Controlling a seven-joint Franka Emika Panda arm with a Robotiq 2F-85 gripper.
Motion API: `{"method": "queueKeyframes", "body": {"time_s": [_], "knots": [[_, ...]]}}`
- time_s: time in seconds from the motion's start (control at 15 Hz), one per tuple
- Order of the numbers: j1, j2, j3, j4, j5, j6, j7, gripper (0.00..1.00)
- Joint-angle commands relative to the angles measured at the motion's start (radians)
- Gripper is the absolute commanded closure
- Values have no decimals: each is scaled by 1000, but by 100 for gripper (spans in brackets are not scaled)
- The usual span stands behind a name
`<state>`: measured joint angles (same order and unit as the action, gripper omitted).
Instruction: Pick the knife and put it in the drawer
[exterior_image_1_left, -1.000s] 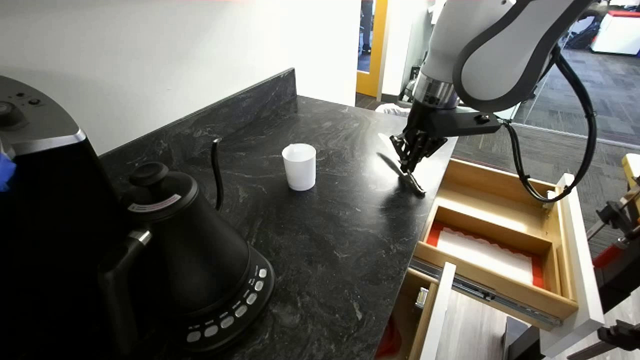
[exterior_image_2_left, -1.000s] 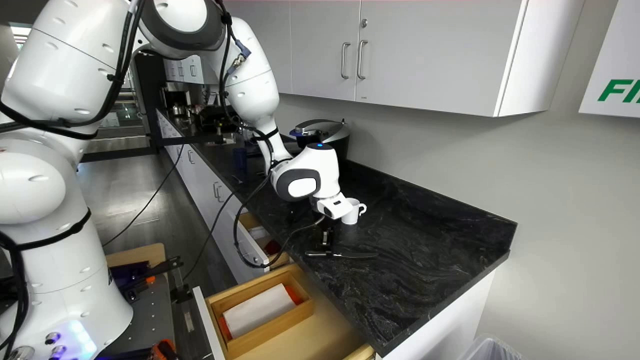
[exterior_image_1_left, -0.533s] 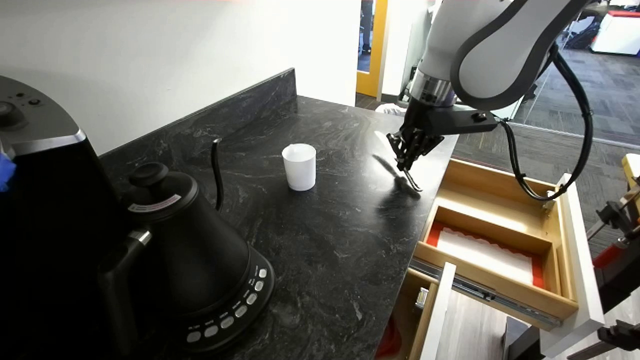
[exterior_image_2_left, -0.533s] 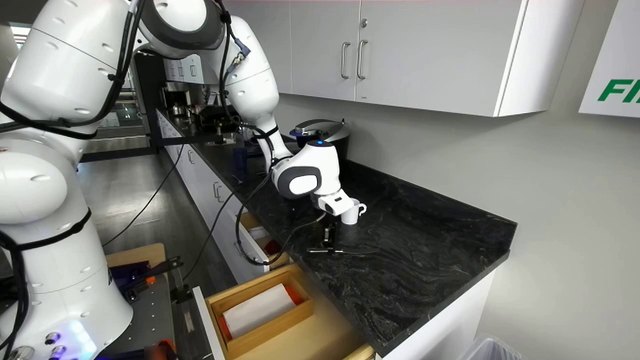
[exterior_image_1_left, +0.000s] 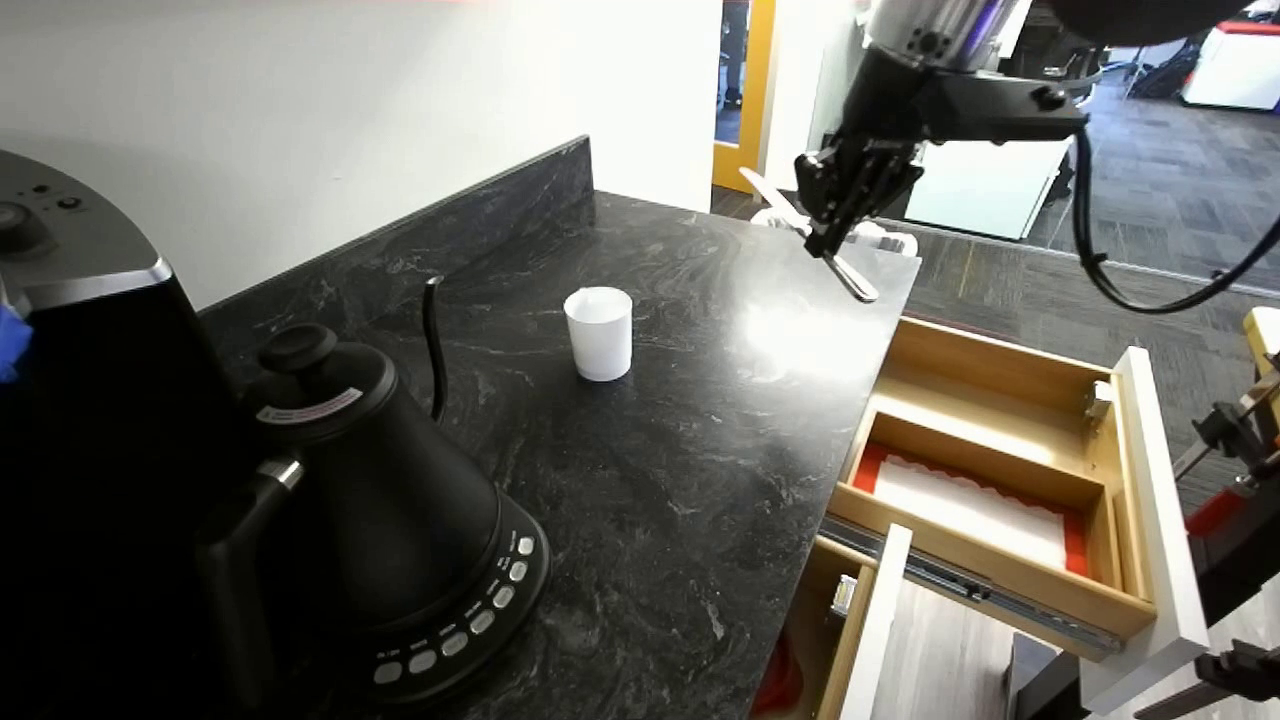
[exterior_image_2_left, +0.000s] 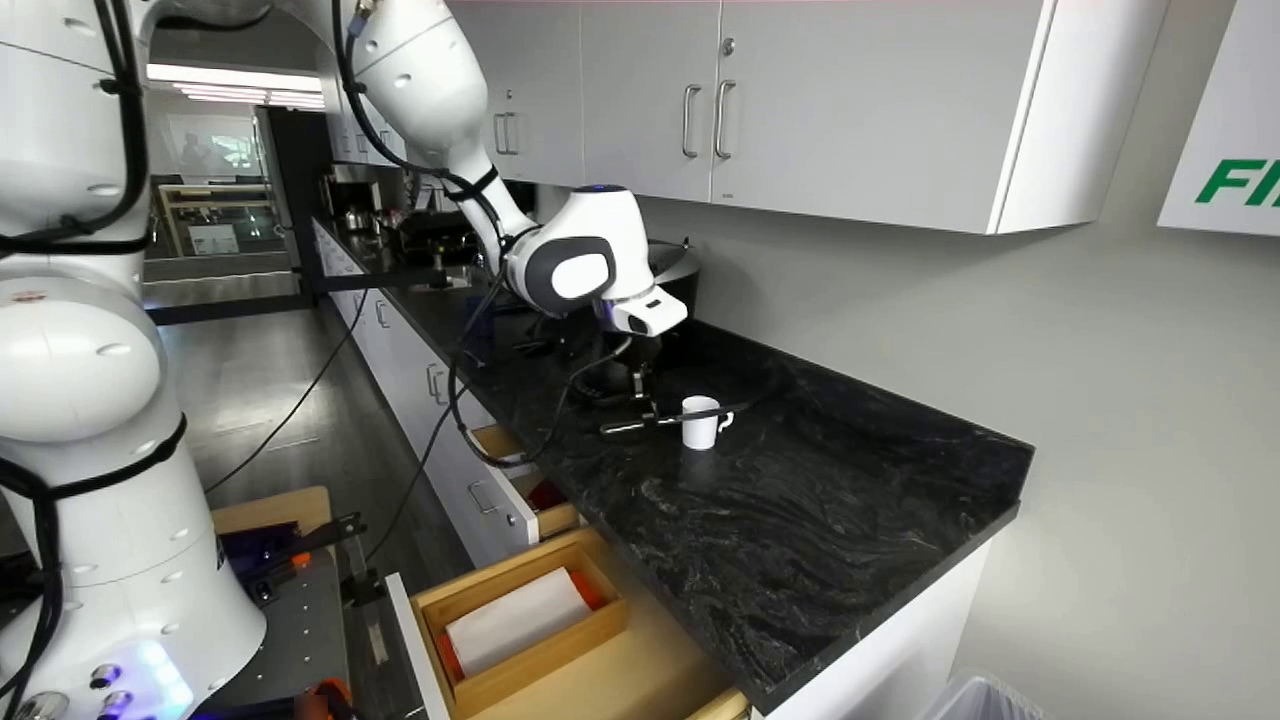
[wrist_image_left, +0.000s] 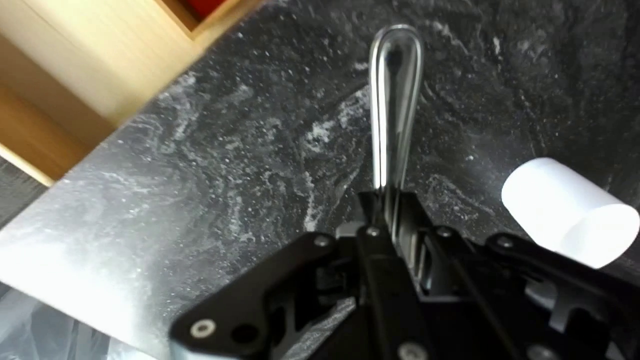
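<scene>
knife (wrist_image_left: 396, 107) is up off the counter (exterior_image_1_left: 650, 480), in the gripper (wrist_image_left: 387, 199) — jaws clenched on the handle, approx. nr. where it meets the blade, w/ the rounded butt sticking out one side & the blade out the other. looks like all-metal tableware: shiny, smooth, prob. stiff & fairly light, so no worry abt. crushing it; a hard pinch is fine. main risk = slip or twist: polished, rounded handle btwn. narrow jaws could pivot if an end knocks sth., esp. butt or blade tip on the rim of the drawer (exterior_image_2_left: 600, 675). current hold seems a good spot: prob. close to balance pt., back from the cutting edge; wouldn't regrip.

drawer stands open just beside the counter edge, lower down, w/ a divider making compartments; knife isn't in it yet. next prob. calls for carrying it over, turning it so its length lies along a compartment, & lowering before letting go — dropped, metal would likely bounce & clatter, though it shouldn't break. white cup (exterior_image_1_left: 600, 335) on the counter is well apart from the blade in an exterior view; swing the blade away from it anyway. can't tell how sharp the blade is.
</scene>
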<state>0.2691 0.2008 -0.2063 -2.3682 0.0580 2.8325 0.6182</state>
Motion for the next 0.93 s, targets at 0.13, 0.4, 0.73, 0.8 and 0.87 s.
{"method": "queueKeyframes", "body": {"time_s": [0.13, 0.4, 0.73, 0.8, 0.87], "knots": [[-94, -300, 67, -351, -129, -69, 25, 93], [-184, -454, 153, -557, -121, -95, -5, 93], [-206, -369, 239, -437, -121, -140, -137, 93], [-199, -372, 244, -431, -99, -153, -190, 93], [-195, -368, 247, -427, -87, -156, -230, 93]]}}
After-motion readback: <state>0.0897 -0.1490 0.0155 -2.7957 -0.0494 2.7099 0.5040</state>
